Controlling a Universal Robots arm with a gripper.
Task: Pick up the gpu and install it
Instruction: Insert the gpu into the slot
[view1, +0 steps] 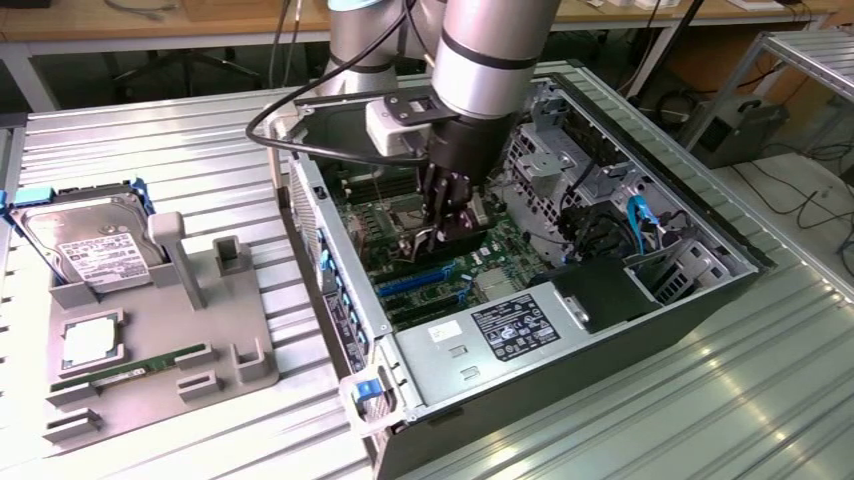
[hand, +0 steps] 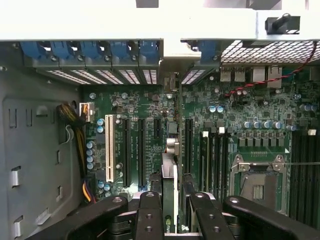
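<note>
- From my remote station, the gripper (view1: 445, 222) reaches down into the open case (view1: 694, 290), clenched on the gpu (view1: 430, 236), held edge-on over the motherboard (view1: 461, 262).
- The wrist view gives me what the exterior view hides: the black fingers (hand: 150, 212) pinch the thin card (hand: 170, 170) from both sides, its silvery bracket end toward the rear slot covers (hand: 95, 75), the card lined up between the long black slots (hand: 141, 150). Whether its edge already touches a slot, I cannot tell.
- The exterior view adds the surroundings: a grey fixture tray (view1: 160, 350) at that view's left carrying a hard drive (view1: 87, 240) with a white label and a green memory stick (view1: 131, 368).
- Everything stands on a ribbed metal table (view1: 694, 400); wooden benches and cables lie behind.
- Inside the case: green board, blue clips, a white slot (hand: 108, 147), a labelled power supply (view1: 514, 325).
</note>
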